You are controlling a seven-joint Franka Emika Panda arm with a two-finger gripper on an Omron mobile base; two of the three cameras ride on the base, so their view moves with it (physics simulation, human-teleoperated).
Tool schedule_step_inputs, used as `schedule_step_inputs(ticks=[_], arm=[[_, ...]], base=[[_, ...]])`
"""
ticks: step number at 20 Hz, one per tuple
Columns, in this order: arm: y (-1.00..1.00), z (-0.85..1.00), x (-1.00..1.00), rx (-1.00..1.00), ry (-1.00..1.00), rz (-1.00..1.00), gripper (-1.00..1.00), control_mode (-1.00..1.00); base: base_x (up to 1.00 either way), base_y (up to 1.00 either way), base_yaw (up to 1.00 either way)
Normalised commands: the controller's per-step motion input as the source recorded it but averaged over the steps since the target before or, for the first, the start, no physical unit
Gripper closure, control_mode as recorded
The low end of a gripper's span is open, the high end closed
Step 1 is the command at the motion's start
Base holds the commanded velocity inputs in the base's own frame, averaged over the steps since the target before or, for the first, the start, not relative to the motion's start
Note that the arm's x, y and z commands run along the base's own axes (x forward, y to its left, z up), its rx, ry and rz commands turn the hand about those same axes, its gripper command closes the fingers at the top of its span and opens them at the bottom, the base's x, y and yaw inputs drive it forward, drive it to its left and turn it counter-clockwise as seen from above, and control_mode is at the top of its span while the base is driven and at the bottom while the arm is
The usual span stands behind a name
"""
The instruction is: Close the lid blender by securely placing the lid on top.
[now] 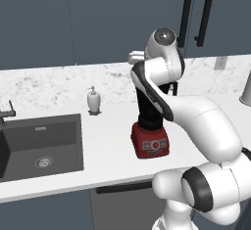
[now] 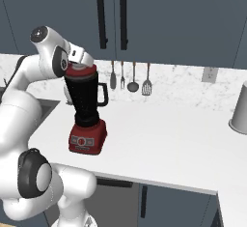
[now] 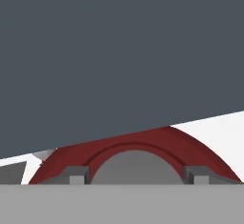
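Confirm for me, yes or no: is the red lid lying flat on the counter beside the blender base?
No. In the right base view the lid sits up at the rim of the blender jar, under the gripper, not on the counter.

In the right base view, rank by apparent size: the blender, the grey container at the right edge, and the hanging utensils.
1. blender, clearly largest.
2. grey container, cut off by the frame edge.
3. hanging utensils, each thin and small; they hang farther back, so true sizes are unsure.

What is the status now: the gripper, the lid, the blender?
Gripper astride lid's grey cap, grip unclear. Lid on top of blender jar. Nothing blocking.
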Motion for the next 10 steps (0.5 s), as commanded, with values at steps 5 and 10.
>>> schedule_step_inputs(ticks=[5, 10], arm=[[0.00, 0.00, 0.33, -0.02, -0.04, 0.00, 1.00, -1.00], [0.00, 0.00, 0.36, 0.00, -0.03, 0.00, 1.00, -1.00]], base=[[0.00, 0.00, 0.00], [0.00, 0.00, 0.00]])
